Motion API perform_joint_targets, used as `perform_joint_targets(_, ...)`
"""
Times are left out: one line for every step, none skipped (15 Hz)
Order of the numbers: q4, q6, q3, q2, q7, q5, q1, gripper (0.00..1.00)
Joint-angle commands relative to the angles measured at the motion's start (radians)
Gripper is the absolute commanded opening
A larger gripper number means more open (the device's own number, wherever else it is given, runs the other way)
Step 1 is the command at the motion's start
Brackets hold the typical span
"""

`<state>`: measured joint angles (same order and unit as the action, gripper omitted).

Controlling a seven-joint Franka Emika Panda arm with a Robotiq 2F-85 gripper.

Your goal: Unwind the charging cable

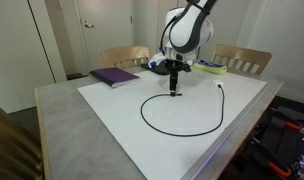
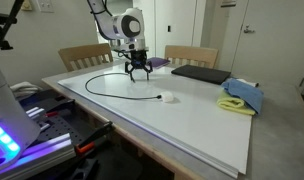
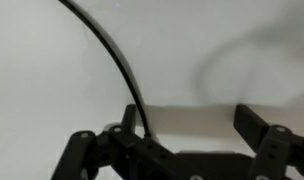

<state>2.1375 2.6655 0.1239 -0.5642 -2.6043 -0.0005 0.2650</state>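
**Cable offset toward one finger, not centred in the jaws**

Jaws: apart at full spread and holding nothing. In both exterior views they hang low over the desk, fingertips pointing down. Whether they touch the surface cannot be told.

Key relation: in the wrist view the charging cable runs from the top of the picture down in a curve. It ends against the finger on the picture's left side. The wide gap toward the opposite finger is bare. The cable's long axis at this point runs roughly across the line joining the two fingers. Judgement: that direction suits a pinch, and the cable already lies between the jaws, close to the left finger.

Outward: from the jaws the cable sweeps in one open loop over the middle of the desk. It finishes at a small white plug, well apart from the jaws. The end beneath the jaws is too small to make out.

Beyond, near the far edge of the desk, lies a purple book, well apart from the loop.
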Motion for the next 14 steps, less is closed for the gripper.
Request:
perform_joint_targets(0.031, 0.031, -0.018, 0.009, 0.006, 0.015, -0.009, 1.0)
perform_joint_targets(0.026, 0.025, -0.022, 0.008, 0.01, 0.018, -0.011, 0.93)
perform_joint_targets(0.022, 0.024, -0.024, 0.005, 0.01, 0.019, -0.011, 0.74)
perform_joint_targets(0.028, 0.021, -0.027, 0.012, 0.011, 0.018, -0.01, 0.67)
perform_joint_targets(0.031, 0.023, -0.03, 0.014, 0.011, 0.018, -0.01, 0.61)
perform_joint_targets(0.036, 0.022, -0.033, 0.02, 0.01, 0.017, -0.009, 0.53)
perform_joint_targets(0.043, 0.023, -0.036, 0.025, 0.01, 0.017, -0.008, 0.46)
perform_joint_targets(0.05, 0.023, -0.039, 0.032, 0.01, 0.017, -0.008, 0.38)
perform_joint_targets(0.059, 0.024, -0.041, 0.038, 0.009, 0.015, -0.007, 0.32)
perform_joint_targets(0.064, 0.025, -0.043, 0.041, 0.009, 0.015, -0.007, 0.24)
perform_joint_targets(0.071, 0.022, -0.046, 0.049, 0.008, 0.013, -0.005, 0.18)
perform_joint_targets(0.073, 0.018, -0.047, 0.051, 0.008, 0.011, -0.004, 0.1)
perform_joint_targets(0.075, 0.014, -0.045, 0.055, 0.007, 0.003, 0.0, 0.04)
perform_joint_targets(0.077, 0.01, -0.038, 0.057, 0.002, -0.005, 0.008, 0.01)
